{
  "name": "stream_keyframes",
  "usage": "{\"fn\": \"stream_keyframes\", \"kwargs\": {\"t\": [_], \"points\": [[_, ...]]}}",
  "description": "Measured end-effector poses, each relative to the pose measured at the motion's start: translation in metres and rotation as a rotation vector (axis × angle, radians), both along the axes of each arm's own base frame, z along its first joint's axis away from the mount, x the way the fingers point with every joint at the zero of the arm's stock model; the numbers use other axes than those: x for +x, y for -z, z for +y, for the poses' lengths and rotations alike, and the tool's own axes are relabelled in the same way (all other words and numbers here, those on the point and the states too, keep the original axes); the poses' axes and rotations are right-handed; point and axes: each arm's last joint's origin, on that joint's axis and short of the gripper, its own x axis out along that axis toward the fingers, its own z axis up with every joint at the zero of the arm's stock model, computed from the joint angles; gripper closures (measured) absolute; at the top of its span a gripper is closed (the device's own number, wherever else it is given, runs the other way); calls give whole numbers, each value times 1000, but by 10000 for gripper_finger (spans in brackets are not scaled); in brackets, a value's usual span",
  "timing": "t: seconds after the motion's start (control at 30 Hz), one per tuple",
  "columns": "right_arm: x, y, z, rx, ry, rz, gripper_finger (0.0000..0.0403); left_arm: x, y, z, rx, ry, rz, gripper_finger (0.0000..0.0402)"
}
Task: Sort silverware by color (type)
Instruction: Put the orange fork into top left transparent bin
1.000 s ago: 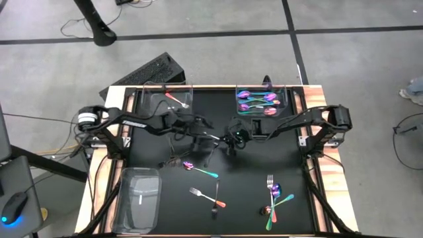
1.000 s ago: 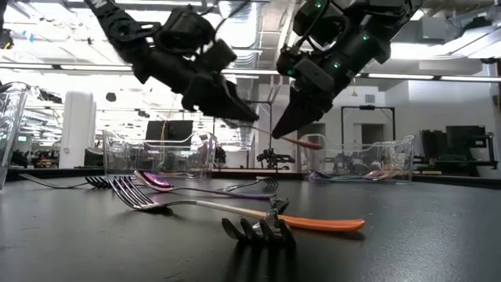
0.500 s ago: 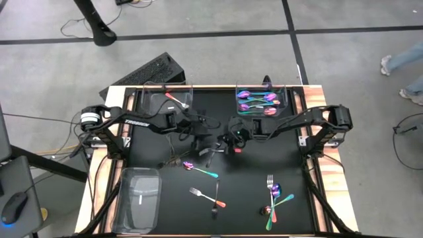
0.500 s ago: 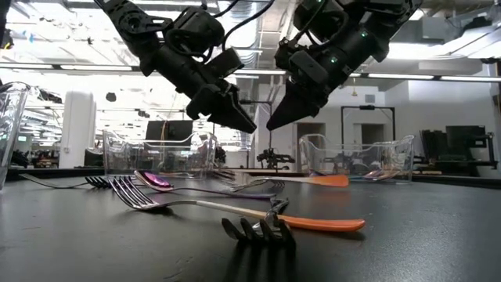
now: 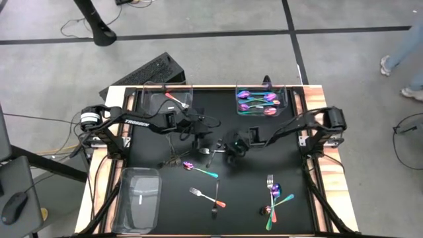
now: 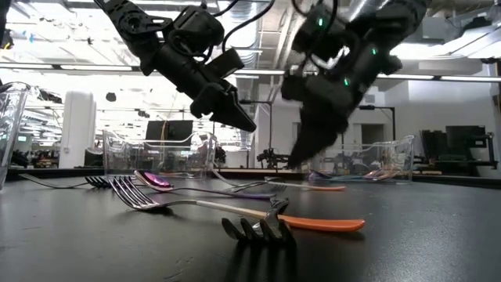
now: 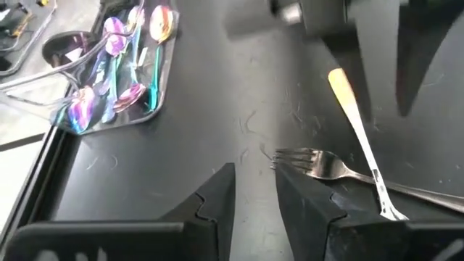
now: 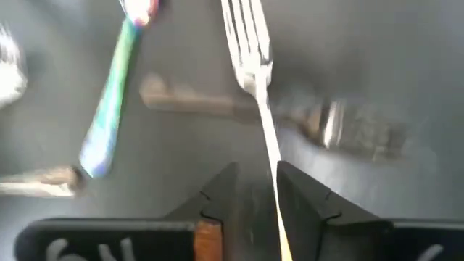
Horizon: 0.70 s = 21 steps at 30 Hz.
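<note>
Black matte desk [image 5: 254, 192] with wooden side rails, seen from above; grey concrete floor [image 5: 218, 56] around it, crossed by dark lines and loose cables.

Landmark: the clear tray with iridescent pieces [image 5: 260, 101], at the desk's far edge.
- Beside that tray, along the same far edge: a second clear tray [image 5: 167, 99] holding one coppery piece.
- Diagonally opposite, at the near corner: a third clear tray [image 5: 139, 198] holding a small white piece.
- Beyond the second tray, off the desk: a black keyboard [image 5: 149, 72] on the floor.

Silverware, still loose on the desk:
- Just in front of that tray, mid-desk: a fork with orange handle [image 7: 355, 123], lying flat.
- Farther toward the near edge: an iridescent spoon [image 5: 198, 169], an orange-handled fork [image 5: 206, 198] crossed by a dark piece.
- Straight in front of that tray, near the front edge: a small cluster of iridescent pieces [image 5: 275, 198].

Left end effector [image 5: 200, 140]: raised above mid-desk, fingers only a narrow gap apart, nothing between them.
Right end effector [image 5: 235, 149]: lowered close to the desk, just in front of that tray, fingers slightly apart, a fork shaft running between them; cannot tell whether gripped.

Room in the low view: bright ceiling strip lights, white column [image 6: 78, 129], dark monitors on far benches. At the high view's edge, a person's legs [image 5: 403, 46] on the floor.
</note>
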Motion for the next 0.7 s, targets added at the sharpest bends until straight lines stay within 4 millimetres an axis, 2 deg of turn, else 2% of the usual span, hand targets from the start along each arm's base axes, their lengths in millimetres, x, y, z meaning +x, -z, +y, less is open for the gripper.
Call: {"fn": "stream_keyframes", "kwargs": {"t": [0.1, 0.2, 0.33, 0.43, 0.6, 0.7], "points": [[13, 15, 6, -4, -16, -26, 268, 1, -1, 1, 3, -28, -14, 302], [21, 31, 6, -41, 11, 20, 257, 0, -1, 1, 13, -49, -8, 298], [30, 40, 5, -103, 46, 38, 257, -1, 0, 2, 21, -68, 11, 296], [34, 41, 5, -131, 38, 51, 283, -2, 1, 3, 20, -103, 21, 296], [34, 34, 3, -163, 10, 64, 382, -3, 2, 6, 10, -169, 31, 296], [32, 26, 2, -161, 12, 47, 383, -4, 2, 9, -13, -198, 27, 296]]}}
